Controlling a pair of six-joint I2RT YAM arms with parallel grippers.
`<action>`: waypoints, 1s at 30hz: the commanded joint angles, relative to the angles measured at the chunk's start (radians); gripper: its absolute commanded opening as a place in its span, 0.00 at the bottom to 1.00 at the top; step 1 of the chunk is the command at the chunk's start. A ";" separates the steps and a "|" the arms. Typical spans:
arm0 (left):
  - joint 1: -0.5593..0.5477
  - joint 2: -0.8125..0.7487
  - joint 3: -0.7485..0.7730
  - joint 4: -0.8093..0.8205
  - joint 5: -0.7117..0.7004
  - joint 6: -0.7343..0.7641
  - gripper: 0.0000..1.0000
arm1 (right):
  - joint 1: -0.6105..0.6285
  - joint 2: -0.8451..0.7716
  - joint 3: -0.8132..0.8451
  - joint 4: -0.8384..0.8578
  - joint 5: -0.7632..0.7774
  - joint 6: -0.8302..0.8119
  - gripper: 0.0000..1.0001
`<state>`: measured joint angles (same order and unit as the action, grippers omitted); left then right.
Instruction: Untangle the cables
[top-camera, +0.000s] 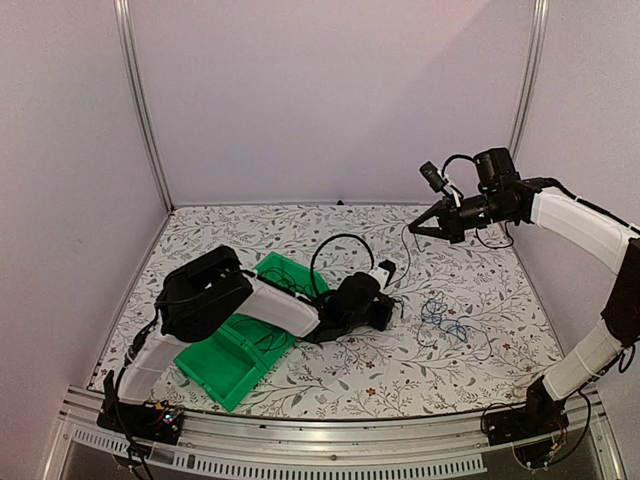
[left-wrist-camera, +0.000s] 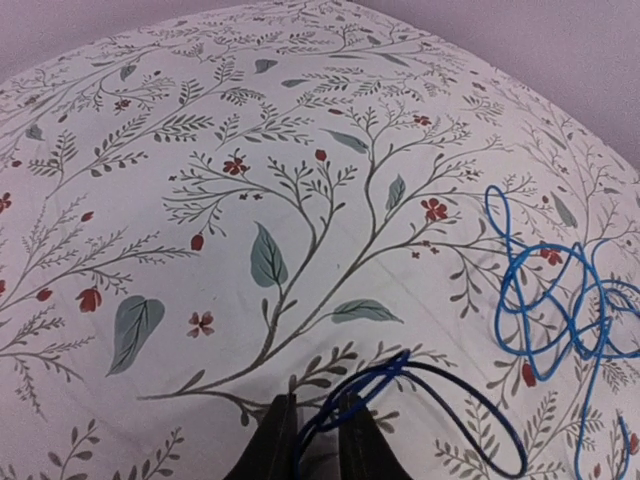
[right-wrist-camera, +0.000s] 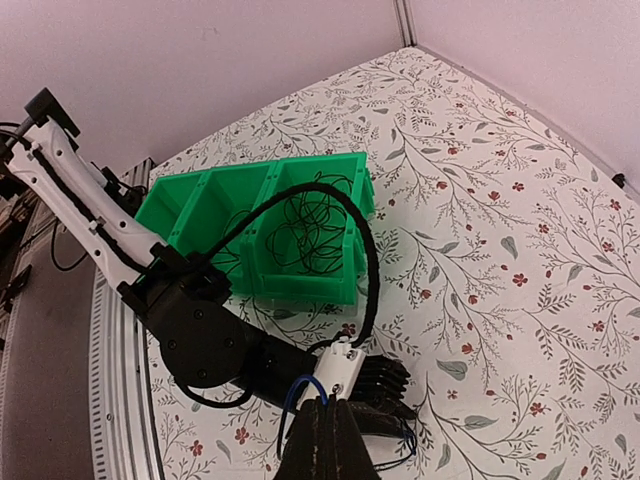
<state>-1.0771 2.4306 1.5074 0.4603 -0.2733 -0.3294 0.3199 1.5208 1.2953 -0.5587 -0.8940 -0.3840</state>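
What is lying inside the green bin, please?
A coil of thin black cables lies in one end compartment of the green bin. The left arm hides part of the other compartments.

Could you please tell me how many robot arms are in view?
2. The left arm reaches low across the green bin toward mid-table; the right arm is raised over the far right of the table. None seems hidden.
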 joint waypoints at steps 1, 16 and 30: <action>0.005 -0.020 -0.051 0.110 0.043 0.033 0.09 | -0.003 0.011 0.041 0.003 0.026 0.008 0.00; 0.017 -0.228 -0.221 0.210 0.377 -0.020 0.00 | -0.043 0.067 0.006 -0.054 0.496 -0.072 0.41; 0.022 -0.257 -0.211 0.170 0.580 -0.049 0.00 | 0.017 -0.119 -0.225 -0.165 0.207 -0.287 0.26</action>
<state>-1.0657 2.2162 1.2942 0.6418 0.2607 -0.3794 0.3119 1.4242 1.0981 -0.7063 -0.6338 -0.6216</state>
